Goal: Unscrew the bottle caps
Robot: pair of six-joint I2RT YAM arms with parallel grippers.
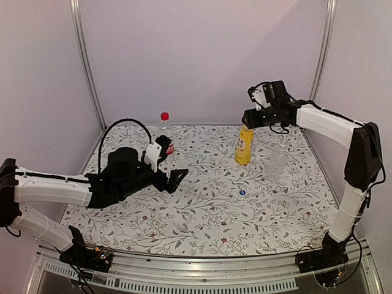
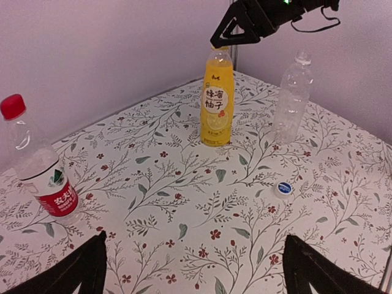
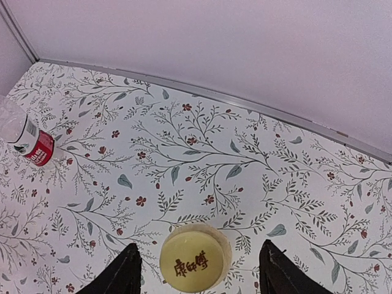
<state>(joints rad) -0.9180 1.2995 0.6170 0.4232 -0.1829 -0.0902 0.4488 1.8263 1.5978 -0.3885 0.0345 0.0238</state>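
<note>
The yellow-orange bottle (image 1: 244,146) stands upright at the back right. Its yellow cap (image 3: 195,262) sits between the fingers (image 3: 125,272) of my right gripper (image 3: 196,277), with a gap showing on each side; the gripper is open and hangs right above the bottle. The red-and-white labelled bottle (image 2: 46,177) stands at the back left with its red cap (image 2: 12,106) on. The clear unlabelled bottle (image 2: 293,98) stands capless to the right of the yellow one. A blue cap (image 2: 284,188) lies loose on the table. My left gripper (image 1: 174,180) is open and empty, high over the table's middle.
The flower-patterned table (image 1: 202,220) is walled by white panels at the back and both sides. The labelled bottle (image 3: 30,141) also shows at the left edge of the right wrist view.
</note>
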